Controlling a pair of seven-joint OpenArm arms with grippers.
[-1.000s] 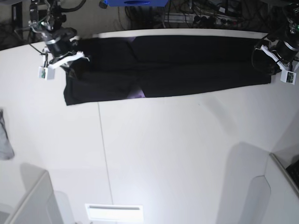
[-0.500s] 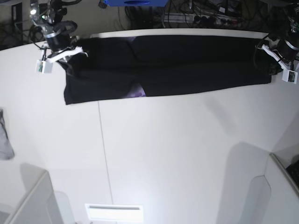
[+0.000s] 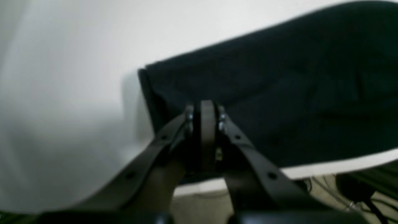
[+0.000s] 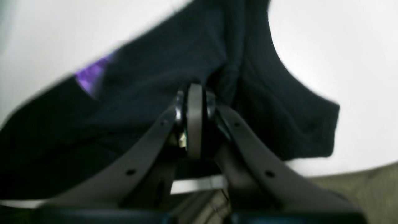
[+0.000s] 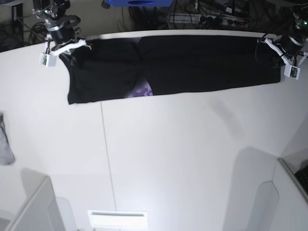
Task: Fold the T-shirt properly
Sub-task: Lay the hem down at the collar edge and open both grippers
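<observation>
Since the earlier frame my right gripper point(image 5: 72, 47) has carried its T-shirt point(image 5: 192, 62) corner toward the far edge, baring more purple print point(image 5: 139, 90).

Near: bare table point(image 5: 168, 159); grey cloth point(image 5: 5, 144) at its edge.
Far: T-shirt stretched along the far edge.
Right gripper: pinched on fabric.
Left gripper point(image 5: 278, 54): pinched on fabric.
</observation>
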